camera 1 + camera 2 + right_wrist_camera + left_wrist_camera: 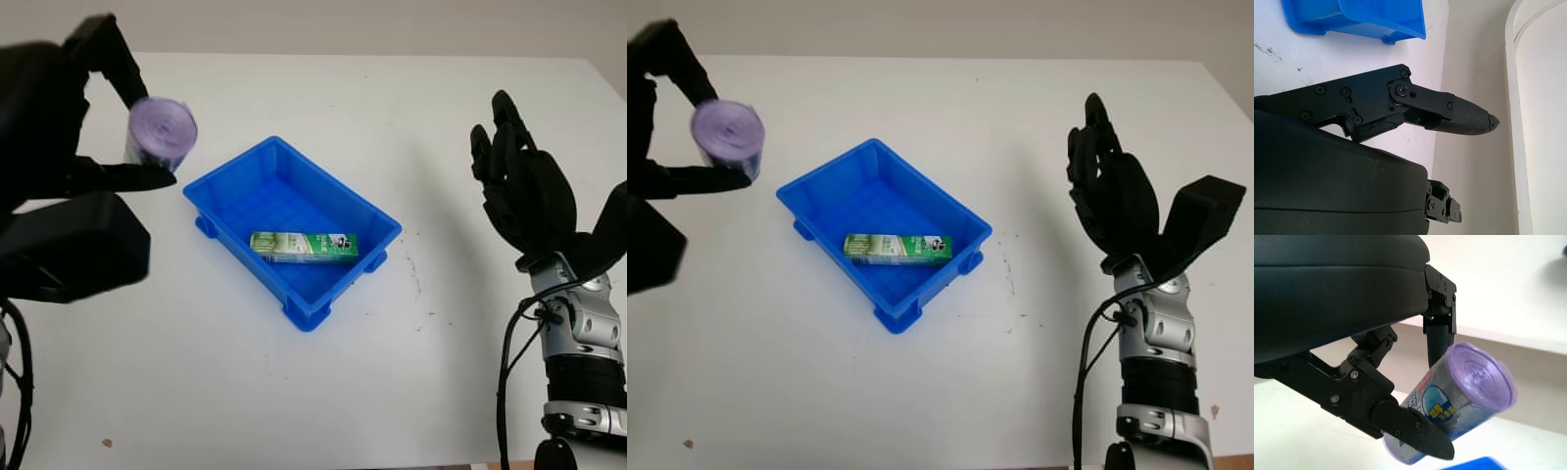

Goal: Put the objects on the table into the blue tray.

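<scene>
The right robot hand (519,181) stands raised above the white bench (294,392), well to the right of the blue tray (233,186), open and holding nothing, its fingers pointing level, away from the robot. The blue tray sits near the middle of the bench, turned at an angle so that one corner points toward the robot. Inside the tray, against the wall nearest the robot, a green and white carton (304,246) lies flat on its long side on the tray floor. To the left of the tray and lifted clear of the bench, the left robot hand (69,127) is closed on a purple roll of bags (160,134), one finger pressing its upper side and another its lower side. The roll is tilted, its wound purple end facing up, and a blue and white label wraps its body (1437,411). The roll hangs just beyond the tray's left corner, outside the tray.
</scene>
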`<state>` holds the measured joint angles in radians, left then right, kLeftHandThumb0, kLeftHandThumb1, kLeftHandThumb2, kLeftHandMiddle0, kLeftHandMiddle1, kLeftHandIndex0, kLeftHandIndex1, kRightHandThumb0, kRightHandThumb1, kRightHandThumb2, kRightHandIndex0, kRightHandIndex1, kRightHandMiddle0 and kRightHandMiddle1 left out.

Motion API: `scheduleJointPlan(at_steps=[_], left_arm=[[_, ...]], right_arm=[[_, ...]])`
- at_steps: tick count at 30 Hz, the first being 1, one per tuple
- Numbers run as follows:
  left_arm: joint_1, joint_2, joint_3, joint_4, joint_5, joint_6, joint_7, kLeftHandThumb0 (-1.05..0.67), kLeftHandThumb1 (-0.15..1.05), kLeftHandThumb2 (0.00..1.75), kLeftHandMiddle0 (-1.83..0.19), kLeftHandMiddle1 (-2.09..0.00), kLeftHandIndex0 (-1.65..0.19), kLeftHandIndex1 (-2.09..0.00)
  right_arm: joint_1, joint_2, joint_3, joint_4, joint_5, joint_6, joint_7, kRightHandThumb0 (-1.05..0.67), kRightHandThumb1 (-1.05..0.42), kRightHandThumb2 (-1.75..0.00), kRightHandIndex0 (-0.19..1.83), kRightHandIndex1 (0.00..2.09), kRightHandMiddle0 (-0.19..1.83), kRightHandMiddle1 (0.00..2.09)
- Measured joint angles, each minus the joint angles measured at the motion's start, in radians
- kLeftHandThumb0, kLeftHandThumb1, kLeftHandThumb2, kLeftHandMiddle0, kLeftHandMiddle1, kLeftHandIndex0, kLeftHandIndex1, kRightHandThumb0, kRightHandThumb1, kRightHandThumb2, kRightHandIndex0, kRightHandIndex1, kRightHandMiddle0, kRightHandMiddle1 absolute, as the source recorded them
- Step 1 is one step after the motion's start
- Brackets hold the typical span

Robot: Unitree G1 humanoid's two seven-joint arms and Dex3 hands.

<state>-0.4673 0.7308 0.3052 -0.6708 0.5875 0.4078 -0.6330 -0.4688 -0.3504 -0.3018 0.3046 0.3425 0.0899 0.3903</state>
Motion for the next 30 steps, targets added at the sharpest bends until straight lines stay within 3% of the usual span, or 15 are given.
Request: scheduleJointPlan(at_steps=[2, 4, 5, 7, 10, 11, 13, 15, 17, 20, 21, 22, 23, 25, 30], left_arm=[[-0.049, 0.015, 0.01, -0.007, -0.064, 0.039, -0.02, -0.4, 1.04, 0.08, -0.84, -2.06, -0.69, -1.96], [-0.087, 0.024, 0.008, 0.002, -0.103, 0.043, -0.018, -0.38, 1.05, 0.07, -0.84, -2.02, -0.7, -1.8], [-0.105, 0.026, 0.001, 0.014, -0.12, 0.042, -0.013, -0.36, 1.04, 0.06, -0.83, -2.0, -0.69, -1.43], [-0.147, 0.027, -0.039, 0.057, -0.14, 0.035, 0.004, -0.35, 1.04, 0.06, -0.82, -2.01, -0.77, -1.06], [-0.211, 0.018, -0.126, 0.159, -0.157, -0.018, 0.049, -0.31, 1.04, 0.05, -0.82, -1.96, -0.84, -0.87], [-0.227, 0.011, -0.153, 0.189, -0.16, -0.027, 0.059, -0.32, 1.04, 0.05, -0.88, -1.81, -0.81, -0.81], [-0.261, -0.002, -0.211, 0.259, -0.157, -0.054, 0.081, -0.3, 1.02, 0.05, -0.99, -1.8, -0.9, -1.44], [-0.289, -0.021, -0.272, 0.343, -0.146, -0.12, 0.115, -0.31, 1.03, 0.07, -1.0, -1.94, -0.9, -1.81], [-0.304, -0.041, -0.337, 0.439, -0.125, -0.204, 0.153, -0.36, 1.04, 0.11, -0.95, -1.97, -0.81, -1.85], [-0.294, -0.081, -0.418, 0.549, -0.099, -0.257, 0.179, -0.41, 1.05, 0.14, -0.67, -2.08, -0.44, -1.85], [-0.286, -0.087, -0.436, 0.564, -0.089, -0.253, 0.168, -0.46, 1.05, 0.15, -0.48, -1.68, -0.2, -1.55], [-0.278, -0.088, -0.457, 0.579, -0.08, -0.251, 0.145, -0.48, 1.05, 0.15, -0.32, -0.99, -0.08, -1.06], [-0.269, -0.088, -0.473, 0.589, -0.077, -0.251, 0.121, -0.48, 1.05, 0.15, -0.32, -0.65, -0.08, -0.8], [-0.251, -0.084, -0.498, 0.616, -0.083, -0.289, 0.083, -0.4, 1.03, 0.09, -0.15, -0.18, 0.03, -0.41], [-0.236, -0.057, -0.509, 0.623, -0.079, -0.296, 0.001, -0.38, 1.01, 0.06, 0.17, -0.01, 0.1, -0.14]], right_arm=[[0.0, 0.0, 0.001, 0.0, 0.0, 0.004, -0.005, -0.74, -1.05, -0.64, -0.19, 0.0, -0.19, 0.0], [0.0, 0.001, 0.002, 0.0, 0.001, 0.005, -0.005, -0.73, -1.05, -0.65, -0.19, 0.0, -0.19, 0.0], [0.0, 0.001, 0.003, 0.0, 0.002, 0.006, -0.005, -0.73, -1.05, -0.65, -0.19, 0.0, -0.19, 0.0], [0.0, 0.003, 0.003, 0.0, 0.006, 0.006, -0.004, -0.72, -1.05, -0.65, -0.19, 0.0, -0.19, 0.0], [0.0, 0.01, 0.006, 0.0, 0.008, 0.005, -0.004, -0.72, -1.05, -0.66, -0.19, 0.0, -0.19, 0.0], [0.0, 0.012, 0.008, 0.0, 0.008, 0.005, -0.004, -0.72, -1.05, -0.66, -0.19, 0.0, -0.19, 0.0], [0.002, 0.015, 0.008, -0.002, 0.009, 0.005, -0.007, -0.72, -1.05, -0.66, -0.19, 0.0, -0.19, 0.0], [0.007, 0.022, 0.008, -0.012, 0.016, 0.006, -0.012, -0.72, -1.05, -0.66, -0.19, 0.0, -0.19, 0.0], [0.015, 0.024, 0.007, -0.031, 0.019, 0.01, -0.015, -0.72, -1.05, -0.66, -0.19, 0.0, -0.19, 0.0], [0.034, 0.024, 0.005, -0.055, 0.021, 0.015, -0.021, -0.72, -1.05, -0.67, -0.19, 0.0, -0.19, 0.0], [0.041, 0.024, 0.004, -0.062, 0.022, 0.017, -0.024, -0.72, -1.05, -0.67, -0.19, 0.0, -0.19, 0.0], [0.048, 0.024, 0.001, -0.069, 0.023, 0.019, -0.026, -0.72, -1.05, -0.67, -0.19, 0.0, -0.19, 0.0], [0.054, 0.024, -0.001, -0.074, 0.024, 0.021, -0.03, -0.72, -1.05, -0.66, -0.19, 0.0, -0.19, 0.0], [0.066, 0.024, -0.003, -0.087, 0.026, 0.026, -0.032, -0.71, -1.05, -0.66, -0.19, 0.0, -0.19, 0.0], [0.077, 0.024, -0.006, -0.097, 0.028, 0.028, -0.032, -0.71, -1.05, -0.65, -0.19, 0.0, -0.19, 0.0]])
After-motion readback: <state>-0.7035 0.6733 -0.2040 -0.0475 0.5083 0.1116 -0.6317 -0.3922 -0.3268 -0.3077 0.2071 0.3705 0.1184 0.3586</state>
